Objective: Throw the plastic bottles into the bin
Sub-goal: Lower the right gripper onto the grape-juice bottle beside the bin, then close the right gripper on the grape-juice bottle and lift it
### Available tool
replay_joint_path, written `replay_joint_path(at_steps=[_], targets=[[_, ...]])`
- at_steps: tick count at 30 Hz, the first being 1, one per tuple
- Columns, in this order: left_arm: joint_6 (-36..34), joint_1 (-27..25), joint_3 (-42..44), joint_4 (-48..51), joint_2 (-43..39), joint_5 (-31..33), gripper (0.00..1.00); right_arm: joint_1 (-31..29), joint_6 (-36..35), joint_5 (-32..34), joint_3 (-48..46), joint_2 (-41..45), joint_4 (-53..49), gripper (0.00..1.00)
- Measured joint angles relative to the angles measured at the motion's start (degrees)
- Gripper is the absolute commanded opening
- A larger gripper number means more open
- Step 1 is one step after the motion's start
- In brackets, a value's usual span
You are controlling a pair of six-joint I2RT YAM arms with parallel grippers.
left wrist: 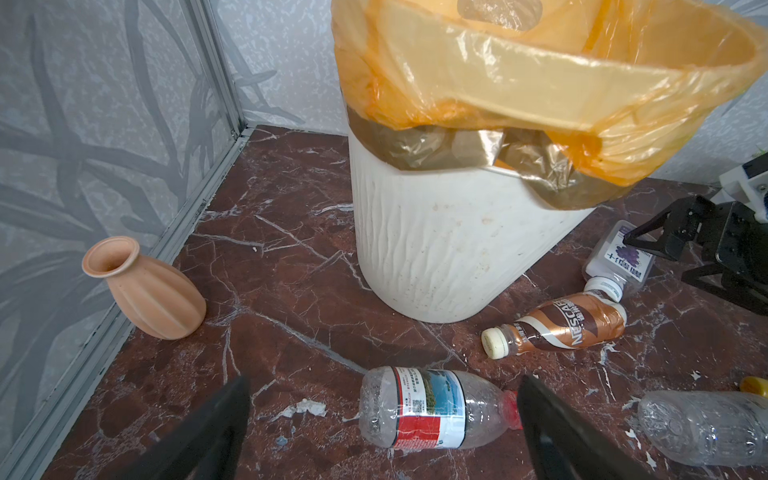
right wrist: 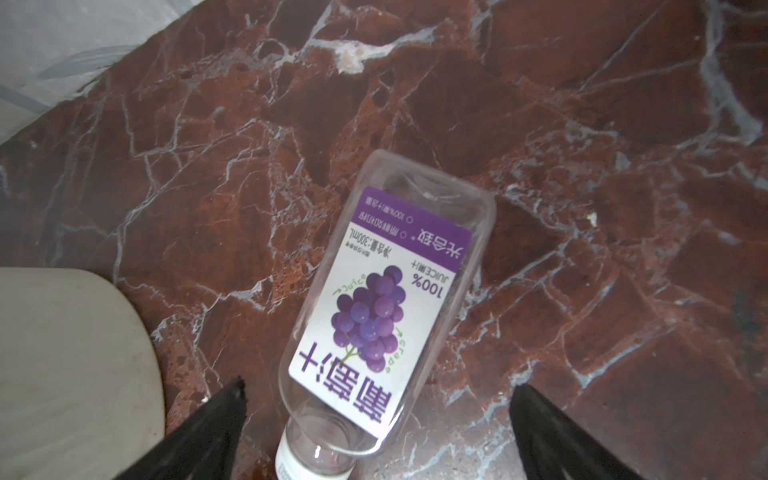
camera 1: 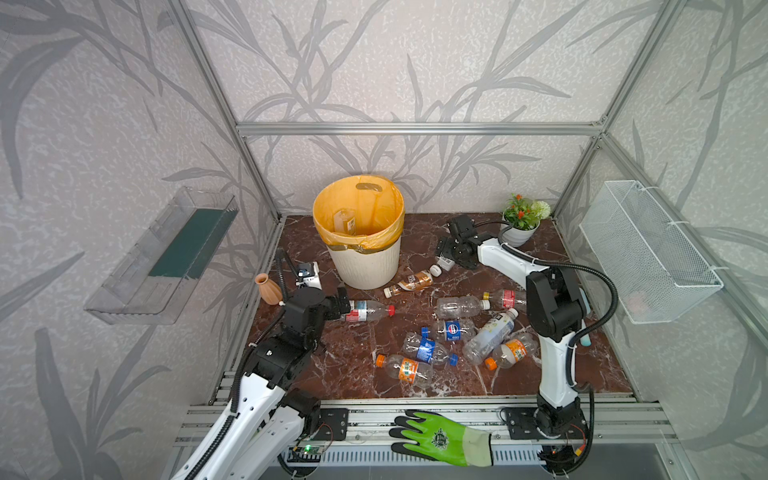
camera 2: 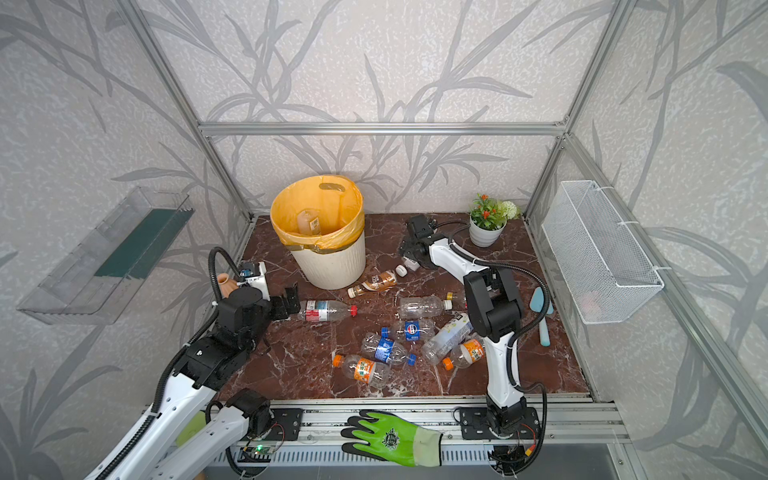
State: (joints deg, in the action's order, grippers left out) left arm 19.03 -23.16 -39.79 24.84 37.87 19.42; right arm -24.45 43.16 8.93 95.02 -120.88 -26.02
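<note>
Lying beneath right tool: grape bottle

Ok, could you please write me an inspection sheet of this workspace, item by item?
Surface: red-brown marble tabletop, white-veined; nothing spilled seen.
Job's things: bin upright at the back, one bottle inside; about ten bottles lying on the tabletop, among them a red-label bottle and a grape juice bottle.
Clutter: terracotta vase, flower pot, green glove on the front rail.
Grippers: left gripper open at the red-label bottle; right gripper open over the grape juice bottle; neither grips.
Cables: black hoses loop above the tabletop; loose wires at the front rail.
Surroundings: clear shelf mounted at the left side, wire basket at the right side.
</note>
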Motion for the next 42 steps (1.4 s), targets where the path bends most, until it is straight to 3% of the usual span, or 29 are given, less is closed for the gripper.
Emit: replay_joint_path(at_steps=[15,19,21,27,33,37,42], targets=[[-1.5,0.0,0.7,0.0,-0.5,0.2,0.99,-1.4,0.7,2.7,17.6,-13.1,-12.8,1.00],[-1.5,0.0,0.7,0.0,-0.6,0.2,0.99,-1.1,-0.4,2.6,19.6,-14.5,-15.6,0.91],[-1.5,0.0,0.7,0.0,-0.7,0.2,0.99,-0.8,-0.9,2.3,19.7,-14.6,-16.2,0.89],[-1.6,0.0,1.3,0.0,-1.1,0.5,0.99,0.3,-2.9,0.4,19.7,-14.6,-16.5,0.69],[-1.6,0.0,1.3,0.0,-1.1,0.9,0.99,1.9,-3.7,-3.3,19.3,-14.5,-14.9,0.61],[-1.6,0.0,1.3,0.0,-1.4,1.4,0.99,2.9,-3.8,-5.7,13.9,-11.8,-9.3,0.54],[-1.5,0.0,1.3,0.0,-1.7,1.8,0.99,4.2,-3.8,-8.6,4.3,-6.2,-2.1,0.54]])
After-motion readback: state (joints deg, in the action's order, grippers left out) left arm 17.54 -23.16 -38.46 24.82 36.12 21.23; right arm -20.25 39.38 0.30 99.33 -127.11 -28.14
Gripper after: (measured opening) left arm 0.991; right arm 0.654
